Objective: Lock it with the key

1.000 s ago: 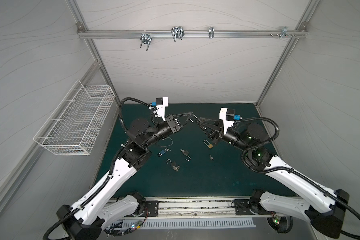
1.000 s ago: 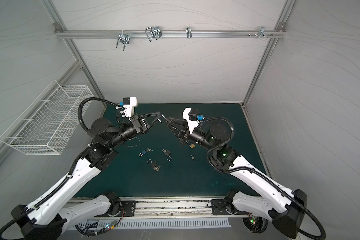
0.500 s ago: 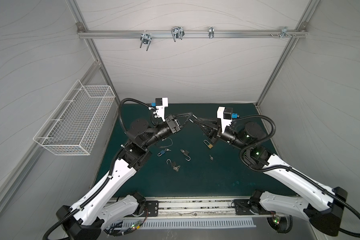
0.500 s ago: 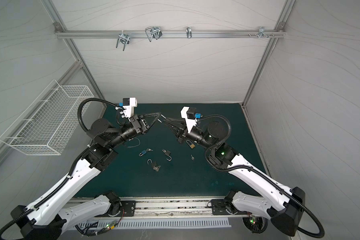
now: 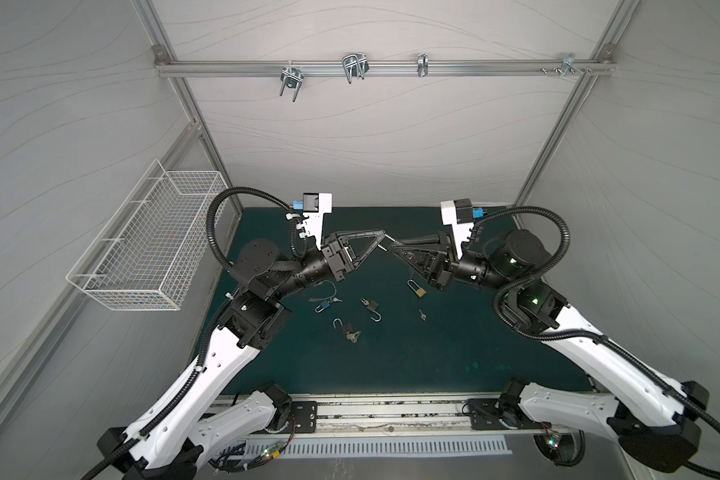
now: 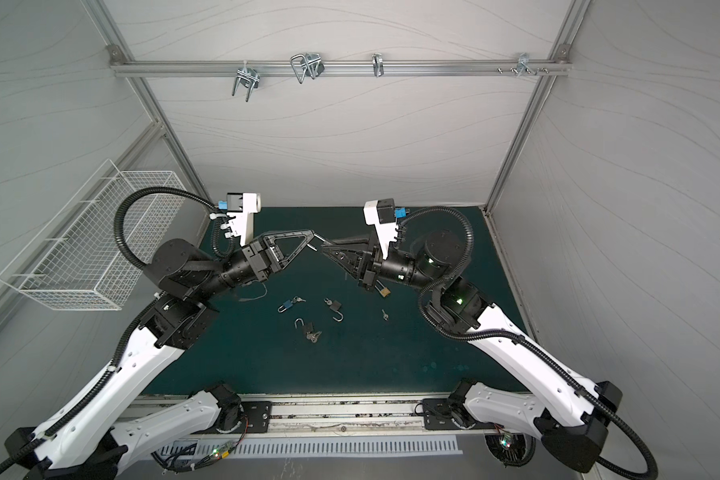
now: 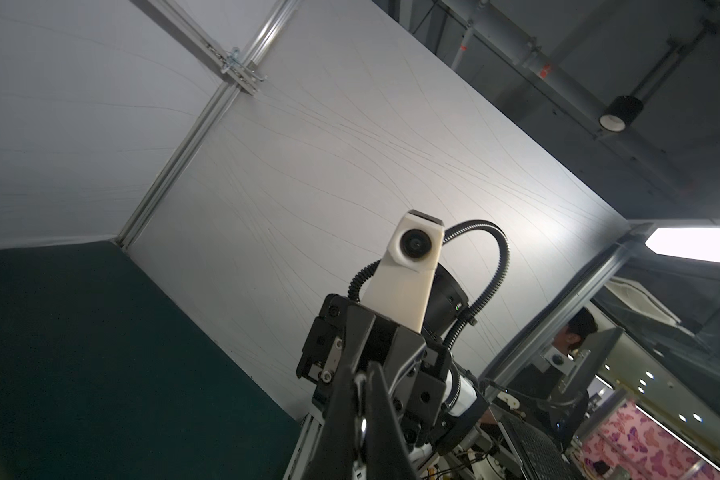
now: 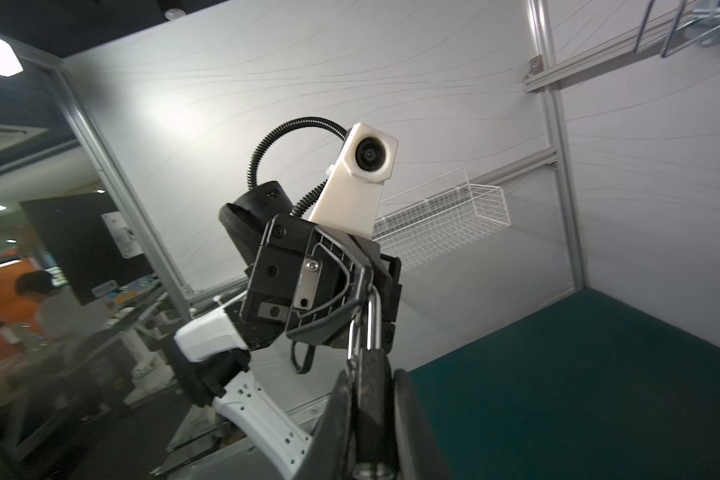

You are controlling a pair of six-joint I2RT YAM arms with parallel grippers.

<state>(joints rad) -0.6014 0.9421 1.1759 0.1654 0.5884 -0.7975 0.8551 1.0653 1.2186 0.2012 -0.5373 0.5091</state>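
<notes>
Right arm's wrist is sitting a touch higher than a second ago, with its camera mount tipping up toward the back wall, while the left arm has shifted over to the left. Both arms are hovering above the green mat with their tips meeting in the middle, and that's showing in both top views. The left gripper is pressing together on the top of the silver shackle of a padlock. The right gripper is pinching the dark body end, which is mostly hiding between its fingers. So the lock is hanging in the air between the two tips, well clear of the mat. Down below, a loose key is lying near a brass padlock. A blue padlock, an open black padlock and another open padlock are sitting further left. I can't tell if any key is sitting in the held lock.
</notes>
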